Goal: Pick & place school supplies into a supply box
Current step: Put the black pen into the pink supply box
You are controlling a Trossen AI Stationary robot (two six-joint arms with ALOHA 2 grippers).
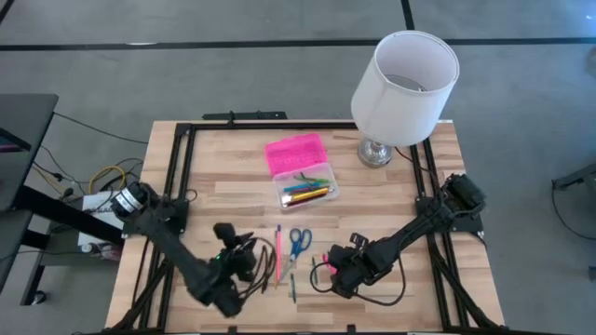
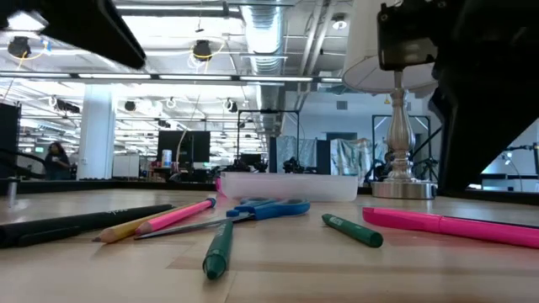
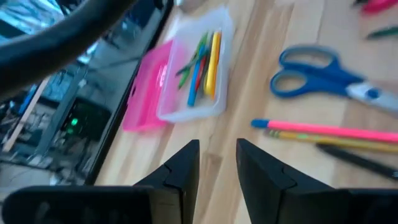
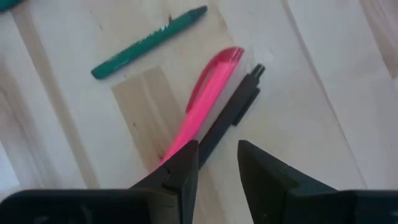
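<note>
Left pincer point(image 1: 244, 263) raised over the table's point(image 1: 233, 186) near left, fingers slightly parted, empty; right pincer point(image 1: 337, 272) near right, likewise parted, empty. From above: supply box point(image 1: 309, 189) open at centre far, pink lid point(image 1: 295, 153) behind, pens inside; scissors point(image 1: 298, 242) between the pincers. Low view: pink pencil point(image 2: 177, 216), scissors, green pen point(image 2: 217, 250) lying nearest. Left wrist: box ahead, pencils beside. Right wrist: pink pen point(image 4: 202, 102) and black pen point(image 4: 233, 115) touching, just ahead of fingers point(image 4: 180, 171).

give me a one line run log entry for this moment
left gripper: open, empty, near pink pencil | right gripper: open over pink pen | supply box: partly filled
</note>
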